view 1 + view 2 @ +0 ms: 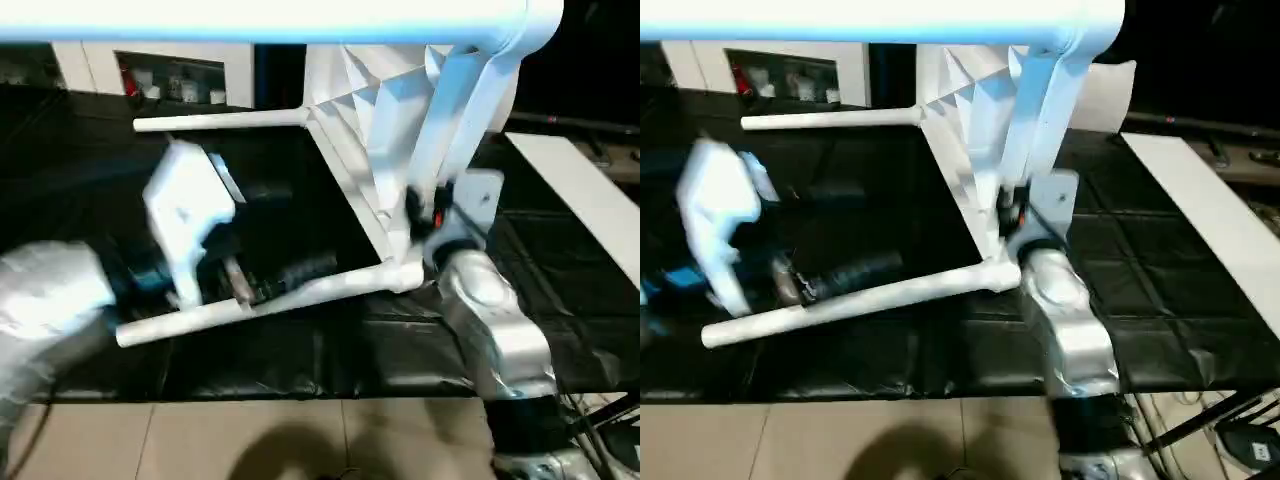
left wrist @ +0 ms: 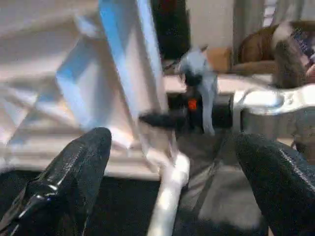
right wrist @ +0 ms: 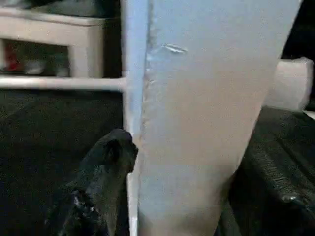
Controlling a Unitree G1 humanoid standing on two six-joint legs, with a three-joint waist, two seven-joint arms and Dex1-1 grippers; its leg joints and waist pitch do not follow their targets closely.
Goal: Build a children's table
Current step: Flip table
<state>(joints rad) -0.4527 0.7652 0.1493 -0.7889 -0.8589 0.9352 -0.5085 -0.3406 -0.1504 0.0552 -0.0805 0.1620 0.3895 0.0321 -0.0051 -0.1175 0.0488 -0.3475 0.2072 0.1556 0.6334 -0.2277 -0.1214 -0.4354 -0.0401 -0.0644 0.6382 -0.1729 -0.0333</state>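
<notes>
The right claw (image 1: 425, 212) is up against the near edge of the tabletop (image 1: 372, 120), close to the corner socket where a leg joins. In the right wrist view one black finger (image 3: 106, 172) lies against the tabletop's rim, with the white plastic (image 3: 206, 113) between the jaws — whether they are pinching it or merely straddling it, I cannot tell. The left claw (image 2: 172, 182) is spread wide, its two black fingers (image 2: 74, 172) well apart, and nothing sits between them; it points toward the table from the left.

The children's table is tipped on its side over a desk (image 1: 300, 350) covered in black sheeting. The tabletop stands tilted, its ribbed underside facing left. Two legs stick out leftward from it: an upper leg (image 1: 220, 122) running nearly level and a lower leg (image 1: 260, 298) slanting down toward the near left — its free end is close to the desk's front edge. Another leg (image 1: 270, 20) crosses the top of the head views as a thick white bar, joined at a corner on the right.

A flat white board (image 1: 580, 190) lies on the desk to the right, well apart from the table. Pale floor tiles (image 1: 250, 440) show below the desk's edge.
</notes>
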